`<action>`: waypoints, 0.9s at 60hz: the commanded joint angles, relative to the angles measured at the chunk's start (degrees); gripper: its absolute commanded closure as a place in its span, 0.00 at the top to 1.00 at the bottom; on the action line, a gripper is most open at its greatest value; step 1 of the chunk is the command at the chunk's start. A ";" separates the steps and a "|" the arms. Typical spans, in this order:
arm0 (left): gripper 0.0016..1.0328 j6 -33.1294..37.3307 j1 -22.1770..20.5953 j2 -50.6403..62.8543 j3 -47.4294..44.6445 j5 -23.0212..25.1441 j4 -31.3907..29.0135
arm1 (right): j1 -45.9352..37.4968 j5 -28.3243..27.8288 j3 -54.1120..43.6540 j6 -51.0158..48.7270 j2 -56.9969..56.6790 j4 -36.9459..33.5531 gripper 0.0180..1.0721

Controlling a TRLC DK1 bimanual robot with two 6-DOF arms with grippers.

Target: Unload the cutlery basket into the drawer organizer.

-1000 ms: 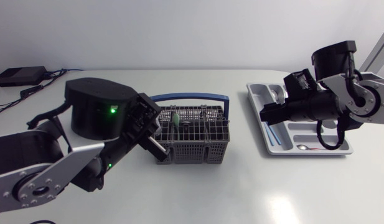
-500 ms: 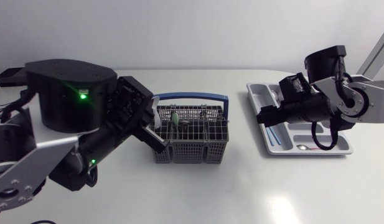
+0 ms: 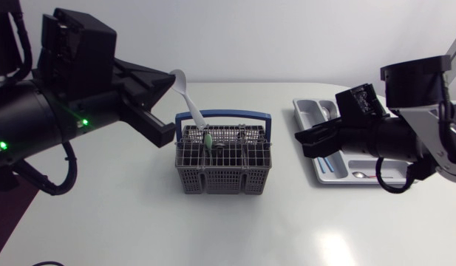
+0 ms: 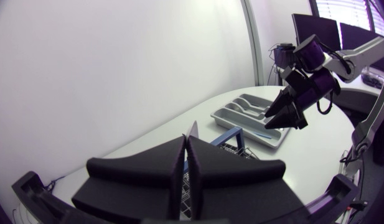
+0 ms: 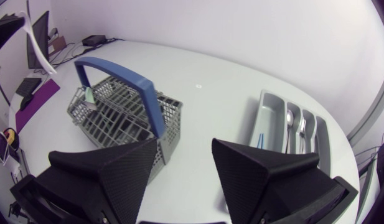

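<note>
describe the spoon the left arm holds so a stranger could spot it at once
Find the grey cutlery basket with the blue handle at the table's middle. Above its left end, the left gripper is shut on a white spoon, bowl up. It is the only cutlery held aloft; the rest sits in the basket or the organizer tray.

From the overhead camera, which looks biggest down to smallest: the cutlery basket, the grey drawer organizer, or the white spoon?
1. the drawer organizer, though the right arm hides part of it
2. the cutlery basket, only slightly smaller
3. the white spoon, by far the smallest
</note>
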 commanded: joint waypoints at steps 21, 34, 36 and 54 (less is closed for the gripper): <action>0.03 -13.04 3.94 12.85 5.49 16.68 3.67 | 8.87 -0.28 -5.51 -5.10 -14.01 3.14 0.62; 0.03 -17.00 3.94 18.47 8.65 19.93 4.55 | 13.53 0.51 -7.00 -5.89 -15.24 7.27 0.62; 0.03 -17.52 3.94 19.18 9.18 20.11 4.55 | 14.32 0.86 -7.18 -6.06 -15.24 7.97 0.62; 0.03 -19.02 2.71 22.34 11.81 20.19 6.13 | 23.28 8.34 -7.97 -8.35 -12.34 15.01 0.59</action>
